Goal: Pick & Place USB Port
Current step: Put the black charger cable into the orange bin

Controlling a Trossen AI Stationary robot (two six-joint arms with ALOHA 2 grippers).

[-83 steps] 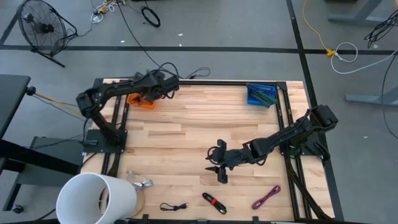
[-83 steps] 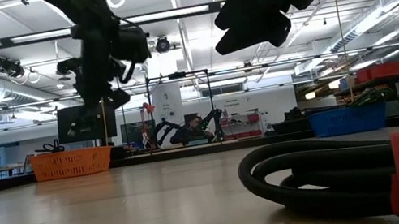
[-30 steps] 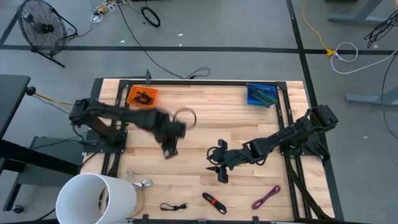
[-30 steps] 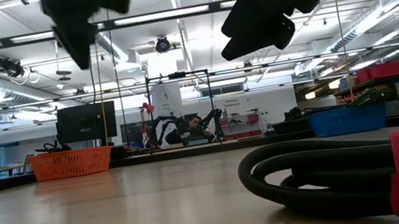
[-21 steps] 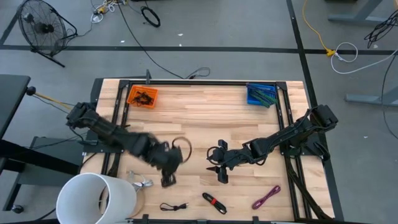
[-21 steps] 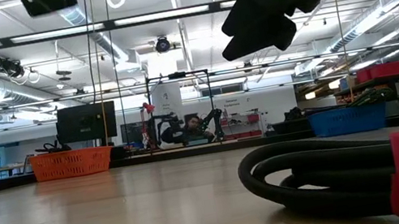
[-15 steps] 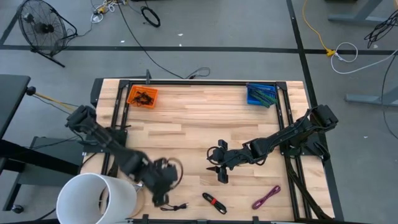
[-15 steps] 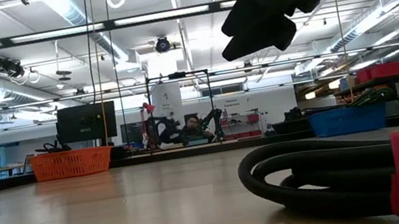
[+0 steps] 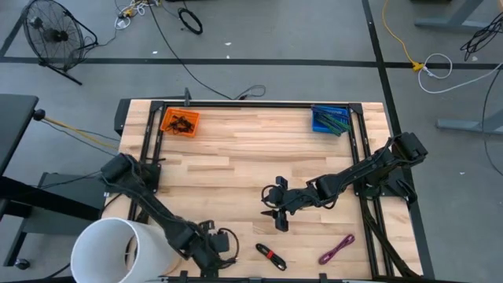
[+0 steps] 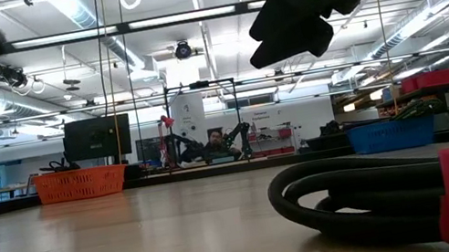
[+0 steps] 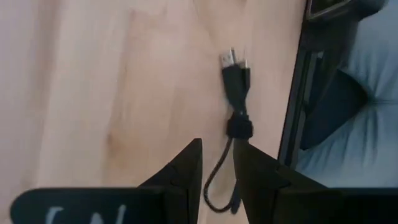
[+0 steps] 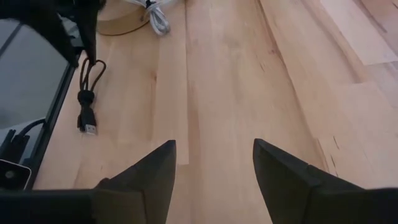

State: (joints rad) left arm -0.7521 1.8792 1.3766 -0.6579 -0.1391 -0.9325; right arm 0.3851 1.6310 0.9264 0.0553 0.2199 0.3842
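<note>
A black USB cable [image 11: 235, 93], bundled with a black tie, lies flat on the wooden table by its near edge; its plugs [image 11: 231, 59] point away from my left gripper. My left gripper [image 11: 218, 144] hovers over the cable's looped end, fingers a narrow gap apart and pointing steeply down, holding nothing. The right wrist view shows it as a dark shape [image 12: 71, 28] above the same cable [image 12: 87, 93]. In the high view it stands at the near edge [image 9: 211, 255]. My right gripper [image 9: 275, 216] waits open over the table's middle.
A red-banded black cable [image 9: 269, 255] and a purple cable [image 9: 336, 249] lie along the near edge. A white cable [image 9: 179, 230] lies beside a big white cylinder [image 9: 122, 251]. An orange bin [image 9: 180, 123] and a blue bin [image 9: 330, 119] stand at the far edge.
My left arm has swung from the orange bin toward the near edge and come down, its wrist rolling, until its gripper stands over the black USB cable. The cable has not moved.
</note>
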